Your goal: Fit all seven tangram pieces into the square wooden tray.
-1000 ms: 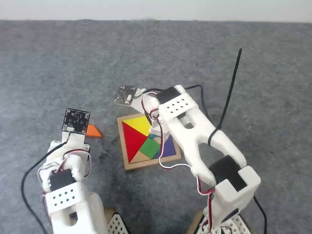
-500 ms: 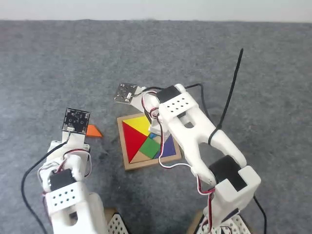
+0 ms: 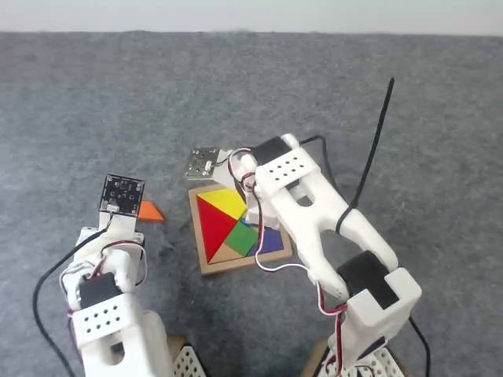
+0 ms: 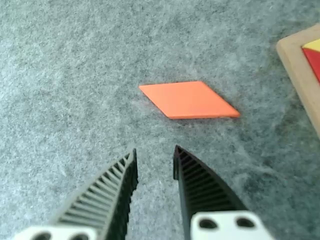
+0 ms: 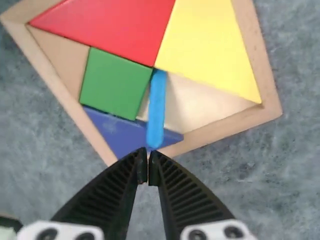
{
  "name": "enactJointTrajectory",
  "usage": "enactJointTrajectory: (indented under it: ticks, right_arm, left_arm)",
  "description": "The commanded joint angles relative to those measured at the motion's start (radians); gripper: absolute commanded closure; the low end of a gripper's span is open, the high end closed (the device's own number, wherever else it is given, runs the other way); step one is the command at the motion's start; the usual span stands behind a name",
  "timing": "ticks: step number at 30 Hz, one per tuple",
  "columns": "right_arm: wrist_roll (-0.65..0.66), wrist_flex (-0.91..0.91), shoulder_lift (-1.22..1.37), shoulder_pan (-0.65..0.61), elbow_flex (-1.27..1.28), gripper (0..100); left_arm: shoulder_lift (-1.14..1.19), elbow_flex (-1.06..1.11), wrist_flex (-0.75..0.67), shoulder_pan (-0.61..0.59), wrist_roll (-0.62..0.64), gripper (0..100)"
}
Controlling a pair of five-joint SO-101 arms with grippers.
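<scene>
The parallelogram piece [image 3: 151, 210] is lying on the table [image 3: 393, 118] left of the tray [image 3: 228, 265], apart from it; in the tray, a square piece [image 5: 115, 82] is touching 1 large triangle [image 5: 110, 22].

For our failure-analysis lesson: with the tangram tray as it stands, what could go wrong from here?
The light blue piece stands on edge in the tray; nudged by the right end effector, it may topple onto the green piece. The orange piece lies flat on the mat, so the left end effector may slip off.
</scene>
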Motion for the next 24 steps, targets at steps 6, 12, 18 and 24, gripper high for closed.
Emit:
enactJointTrajectory:
  ticks: [6,12,18,24]
  right_arm:
    - [0.035,0.050,-0.019,0.068,-0.087,97.8]
    - [0.106,0.088,-0.113,0.105,-0.091,91.8]
    - [0.121,0.087,-0.173,-0.031,-0.046,84.7]
    - [0.123,-0.022,-0.056,-0.091,0.011,79.2]
  left_arm:
    - [-0.021,-0.018,0.002,0.000,-0.009,88]
    - [-0.021,-0.018,0.002,0.000,-0.009,88]
    - [-0.021,-0.018,0.002,0.000,-0.009,88]
    - [-0.021,-0.018,0.002,0.000,-0.009,88]
